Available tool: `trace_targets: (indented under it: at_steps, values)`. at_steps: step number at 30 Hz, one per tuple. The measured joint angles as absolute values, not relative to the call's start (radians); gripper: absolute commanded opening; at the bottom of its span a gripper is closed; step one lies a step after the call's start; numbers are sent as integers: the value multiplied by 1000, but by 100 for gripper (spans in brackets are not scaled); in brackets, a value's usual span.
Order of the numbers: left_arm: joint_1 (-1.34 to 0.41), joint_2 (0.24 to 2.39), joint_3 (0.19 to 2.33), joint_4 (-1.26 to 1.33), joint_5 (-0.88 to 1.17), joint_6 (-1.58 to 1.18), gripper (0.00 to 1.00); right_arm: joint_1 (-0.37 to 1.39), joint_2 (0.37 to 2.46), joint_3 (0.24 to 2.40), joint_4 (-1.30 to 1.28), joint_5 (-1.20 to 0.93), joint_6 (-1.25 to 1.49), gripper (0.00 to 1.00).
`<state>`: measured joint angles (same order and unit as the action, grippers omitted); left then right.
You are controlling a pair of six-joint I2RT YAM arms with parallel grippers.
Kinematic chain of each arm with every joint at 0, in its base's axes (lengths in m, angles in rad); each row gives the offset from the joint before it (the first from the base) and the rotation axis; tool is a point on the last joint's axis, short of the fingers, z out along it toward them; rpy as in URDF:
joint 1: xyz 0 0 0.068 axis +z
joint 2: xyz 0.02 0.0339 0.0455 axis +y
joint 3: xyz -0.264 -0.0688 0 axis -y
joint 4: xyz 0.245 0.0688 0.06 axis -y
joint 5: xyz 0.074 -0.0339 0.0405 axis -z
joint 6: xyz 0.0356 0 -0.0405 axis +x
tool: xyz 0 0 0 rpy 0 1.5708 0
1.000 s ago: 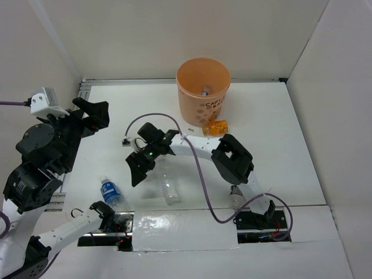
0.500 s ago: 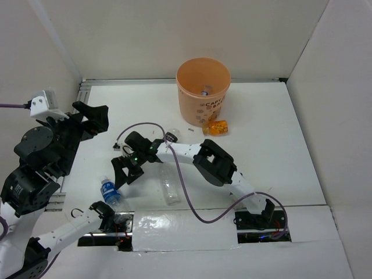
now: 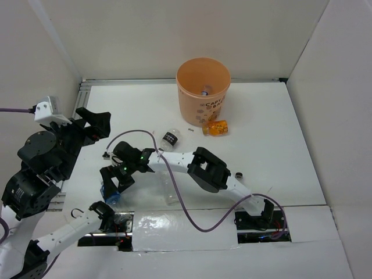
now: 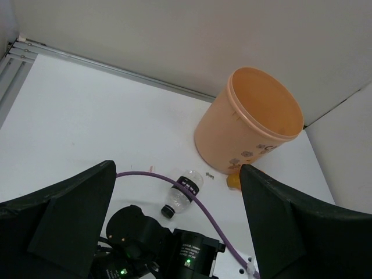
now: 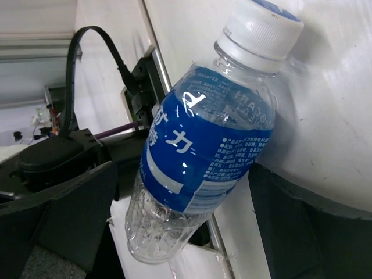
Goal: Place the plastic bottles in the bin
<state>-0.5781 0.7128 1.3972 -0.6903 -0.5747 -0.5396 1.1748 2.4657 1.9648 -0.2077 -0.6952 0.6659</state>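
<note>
The right gripper (image 5: 183, 203) has black jaws, and between them is the blue-labelled bottle (image 5: 203, 157). Its body is clear, its label is deep blue with white characters and fine white print, and its cap is white with a blue top. The table (image 5: 325, 87) behind it is white.

The left gripper (image 4: 174, 226) also has black jaws. Ahead of them stands the pale-orange bin (image 4: 261, 122), with brown lettering low on its side. Between the jaws lies the black-labelled bottle (image 4: 185, 189), clear with a black band and a dark cap. An orange-tinted bottle (image 4: 233, 181) lies at the bin's foot. A purple cable (image 4: 200, 204) crosses a black arm, which shows 2 green lights (image 4: 122, 272).
</note>
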Motion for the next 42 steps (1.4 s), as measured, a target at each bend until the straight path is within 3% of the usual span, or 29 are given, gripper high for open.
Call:
trace_targets:
  at_steps: [5,9,10,15,24,35,42]
  values:
    - [-578,689,1381,-696,-569,-558,100,1200,2486,1986,-210,-662,664,97]
    - [-578,678,1377,-708,-566,-559,100,1229,2496,1997,-211,-623,649,74]
    - [-578,675,1374,-709,-566,-561,100,1234,2497,1996,-212,-615,645,61]
    - [-578,648,1362,-720,-558,-580,100,1229,2497,1989,-205,-616,626,33]
    - [-578,577,1296,-703,-453,-583,100,1054,2471,2023,-240,-646,469,28]
    - [-578,541,1180,-584,-183,-583,100,732,2386,2460,-211,-706,288,24]
    - [-578,553,1063,-545,-57,-601,99,594,2214,2524,-123,-586,147,24]
